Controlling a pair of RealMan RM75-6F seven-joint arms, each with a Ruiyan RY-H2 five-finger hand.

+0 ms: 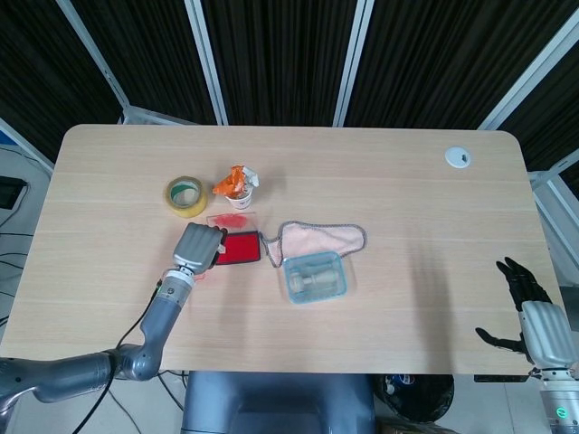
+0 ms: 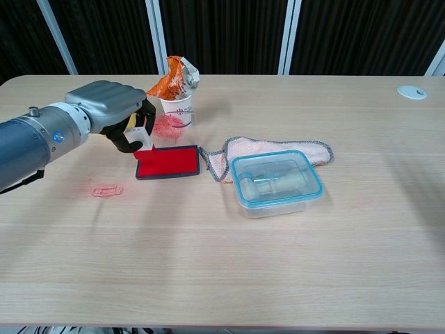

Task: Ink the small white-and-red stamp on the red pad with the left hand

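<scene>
My left hand (image 2: 115, 104) (image 1: 198, 245) grips the small white-and-red stamp (image 2: 138, 136), held above the left end of the red ink pad (image 2: 169, 161) (image 1: 239, 249). The stamp's red base hangs just over the pad's left edge; whether they touch I cannot tell. In the head view the hand hides the stamp. My right hand (image 1: 527, 303) rests with fingers apart and nothing in it at the table's far right edge, seen only in the head view.
A red stamp print (image 2: 107, 190) marks the table left of the pad. Behind the pad lie a clear lid with red smears (image 2: 167, 124), a paper cup with an orange wrapper (image 2: 175, 87) and yellow tape (image 1: 185, 196). A blue-rimmed container (image 2: 276, 181) sits in front of a pink cloth (image 2: 268, 147).
</scene>
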